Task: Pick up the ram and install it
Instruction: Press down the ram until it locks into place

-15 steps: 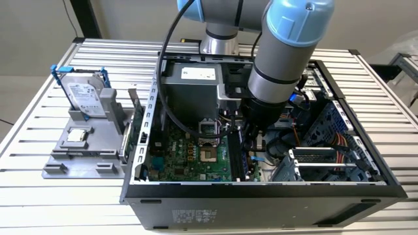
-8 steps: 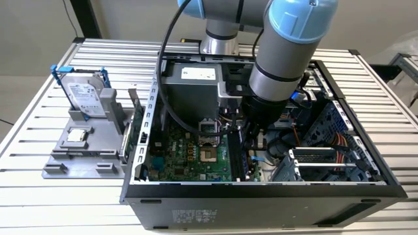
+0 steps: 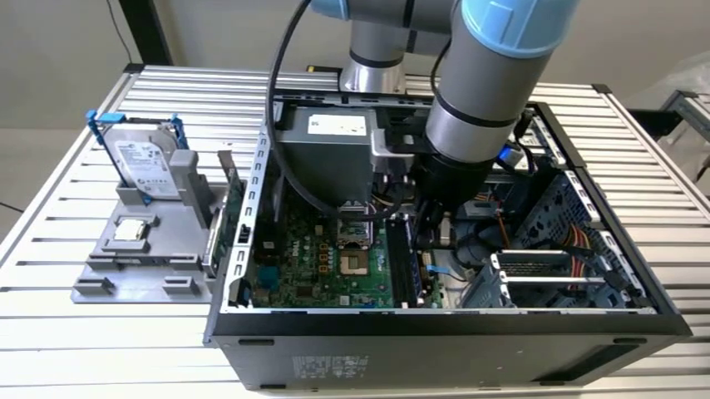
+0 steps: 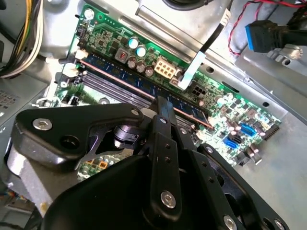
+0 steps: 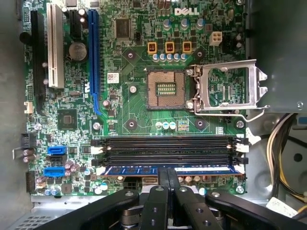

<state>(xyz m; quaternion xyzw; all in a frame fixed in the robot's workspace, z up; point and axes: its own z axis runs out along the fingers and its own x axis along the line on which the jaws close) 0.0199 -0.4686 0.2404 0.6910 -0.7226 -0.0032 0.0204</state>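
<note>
The ram (image 5: pixel 139 170) is a long narrow stick with dark chips and a white label. It stands in the memory slot nearest my gripper on the green motherboard (image 5: pixel 124 110), inside the open computer case (image 3: pixel 444 320). The second wrist view shows the ram (image 4: pixel 120 79) running slantwise across the board. My gripper (image 5: pixel 169 171) is shut, its two black fingers (image 5: pixel 162 184) side by side. The tips sit at the middle of the stick's upper edge, in line with its length, not pinching its faces. My gripper (image 4: pixel 160 103) hides that middle part.
Three empty black memory slots (image 5: pixel 168 143) lie beside the ram. The processor socket (image 5: pixel 166 89) is open, its metal latch frame (image 5: pixel 228 88) swung aside. Cables (image 5: pixel 283 158) hang by the case wall. Outside, a grey fixture (image 3: pixel 133 258) holds a blue-framed hard drive (image 3: pixel 145 162) and a small silver chip (image 3: pixel 133 229).
</note>
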